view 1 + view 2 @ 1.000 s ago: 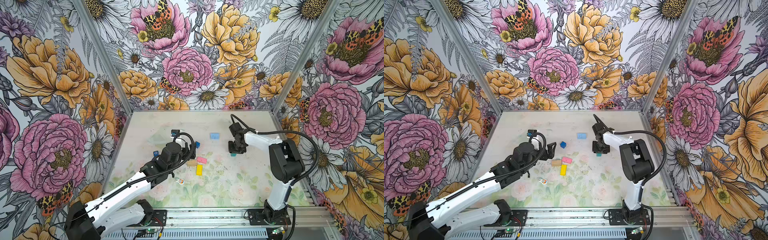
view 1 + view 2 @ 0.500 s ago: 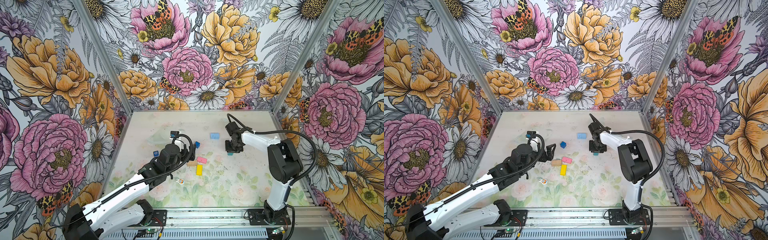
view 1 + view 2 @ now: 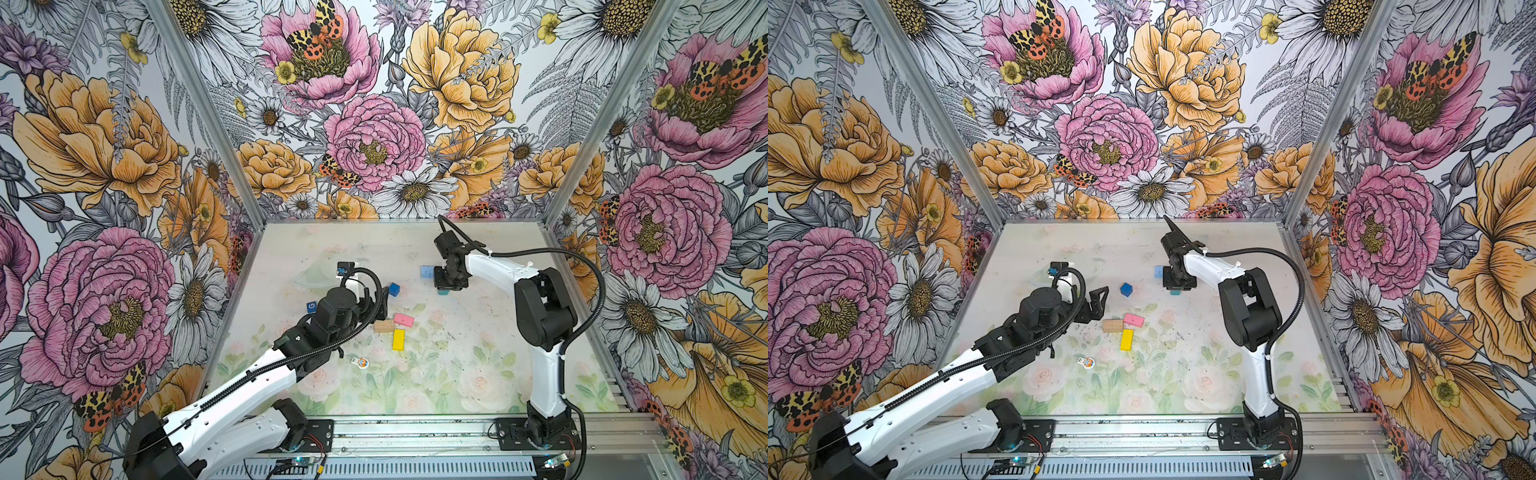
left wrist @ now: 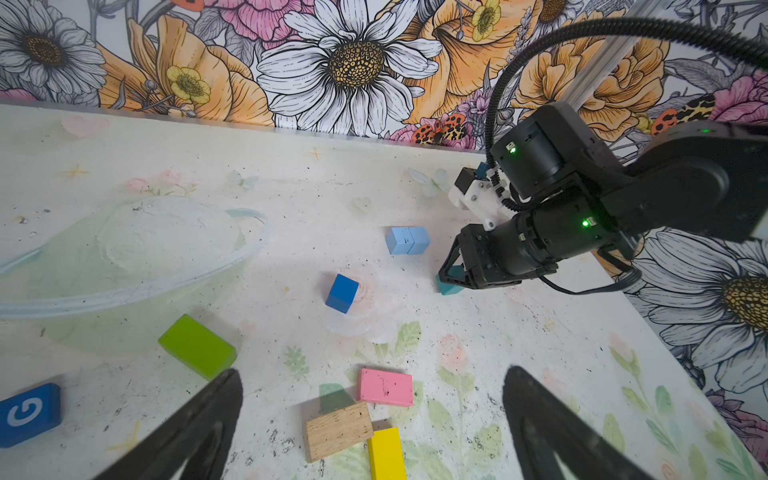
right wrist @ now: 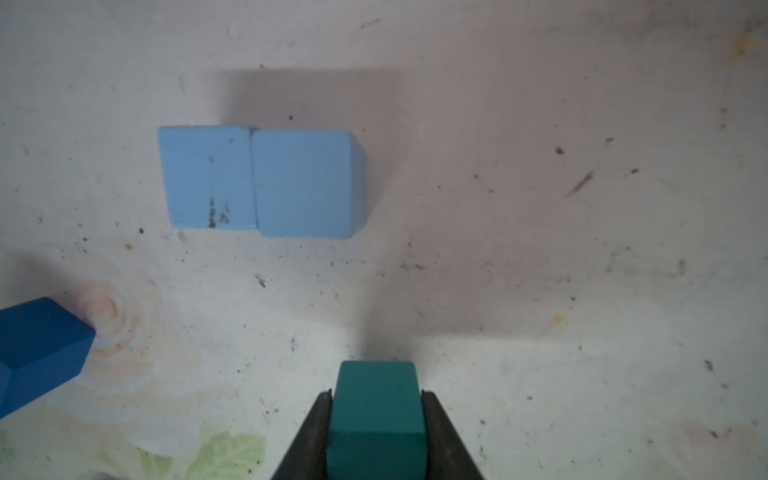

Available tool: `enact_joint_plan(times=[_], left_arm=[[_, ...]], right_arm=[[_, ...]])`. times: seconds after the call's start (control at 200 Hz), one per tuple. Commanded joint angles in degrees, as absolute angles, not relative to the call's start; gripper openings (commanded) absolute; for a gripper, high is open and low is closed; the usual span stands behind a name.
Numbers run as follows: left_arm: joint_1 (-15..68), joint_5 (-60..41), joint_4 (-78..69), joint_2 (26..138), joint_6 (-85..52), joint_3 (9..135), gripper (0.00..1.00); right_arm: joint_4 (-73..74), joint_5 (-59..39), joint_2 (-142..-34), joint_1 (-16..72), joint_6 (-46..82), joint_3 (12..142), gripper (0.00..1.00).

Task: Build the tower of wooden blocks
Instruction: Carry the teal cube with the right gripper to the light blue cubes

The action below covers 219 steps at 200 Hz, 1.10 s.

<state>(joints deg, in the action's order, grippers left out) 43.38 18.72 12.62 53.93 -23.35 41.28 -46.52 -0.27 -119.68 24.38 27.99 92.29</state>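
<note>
The right gripper [image 5: 376, 432] is clamped on one matte teal cube [image 5: 376, 409], and just ahead of it two chalky light blue cubes [image 5: 262, 180] sit touching side by side. The left gripper [image 4: 370, 419] hangs fully spread and empty over three flat bricks: pink [image 4: 385, 386], grainy bare wood [image 4: 338, 430], glossy yellow [image 4: 385, 453]. One dark blue cube [image 4: 342, 292] lies further ahead, and one green brick [image 4: 197, 345] beside the gripper.

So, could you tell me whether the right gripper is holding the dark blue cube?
No, the right gripper is shut on the teal cube, while the dark blue cube lies apart on the table.
</note>
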Motion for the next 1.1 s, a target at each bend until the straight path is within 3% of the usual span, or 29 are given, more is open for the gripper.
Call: enact_joint_plan(times=[0.0, 1.091], left_arm=[[42.55, 17.57, 12.82, 52.99, -21.67, 40.3, 0.99], [37.96, 14.53, 12.22, 53.44, -21.18, 39.71, 0.99]], right_arm=[[-47.7, 0.35, -122.03, 24.89, 27.96, 96.55, 0.31], [-54.14, 2.15, -132.53, 25.21, 25.23, 110.23, 0.35]])
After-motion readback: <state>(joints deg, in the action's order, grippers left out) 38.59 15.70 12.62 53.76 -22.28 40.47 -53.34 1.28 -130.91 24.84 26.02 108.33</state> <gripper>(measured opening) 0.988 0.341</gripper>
